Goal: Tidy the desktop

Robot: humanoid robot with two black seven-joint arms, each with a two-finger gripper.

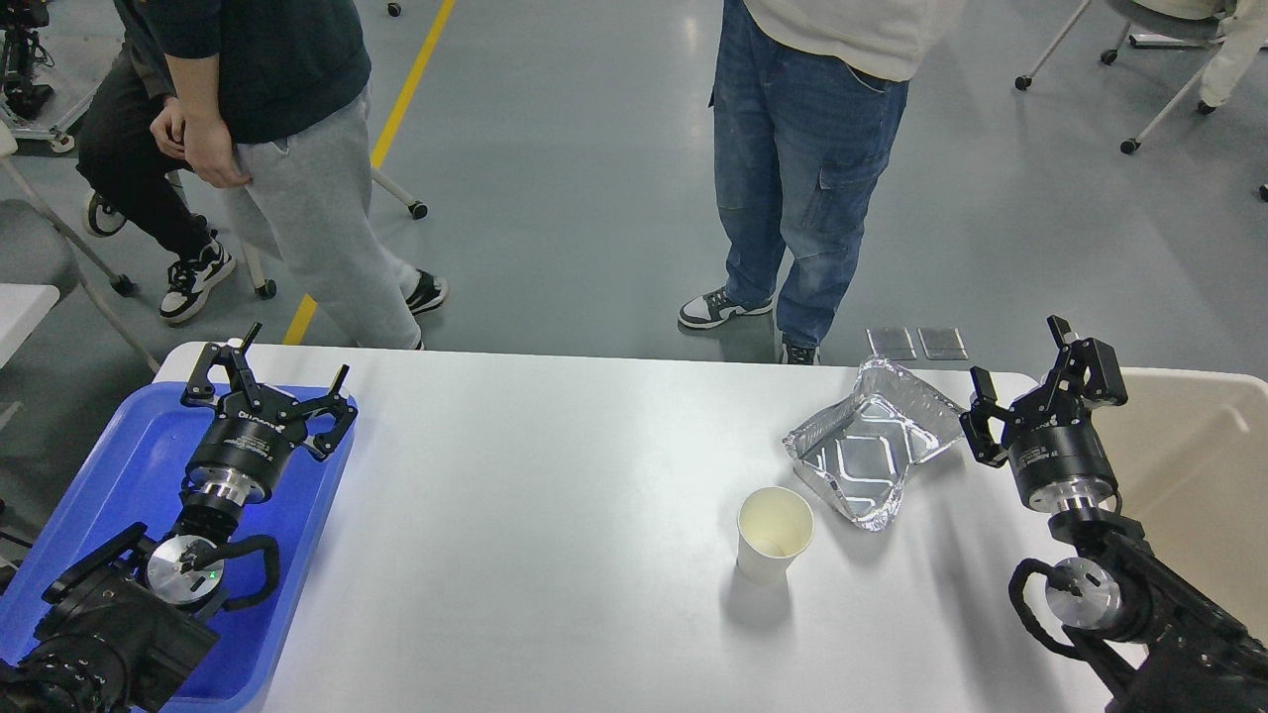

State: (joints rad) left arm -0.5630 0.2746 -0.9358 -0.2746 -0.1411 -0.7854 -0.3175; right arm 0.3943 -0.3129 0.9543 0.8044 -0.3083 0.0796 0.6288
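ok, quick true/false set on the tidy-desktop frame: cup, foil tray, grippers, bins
1. The paper cup stands upright on the desktop. True.
2. The foil tray lies inside the blue tray. False: it sits on the desktop, to the right, beyond the cup.
3. The left gripper is open and holds nothing. True.
4. The right gripper is shut on the cup. False: it is open and empty, beside the foil tray.
5. The beige bin is at the left end of the desktop. False: it is at the right end; the blue tray is on the left.
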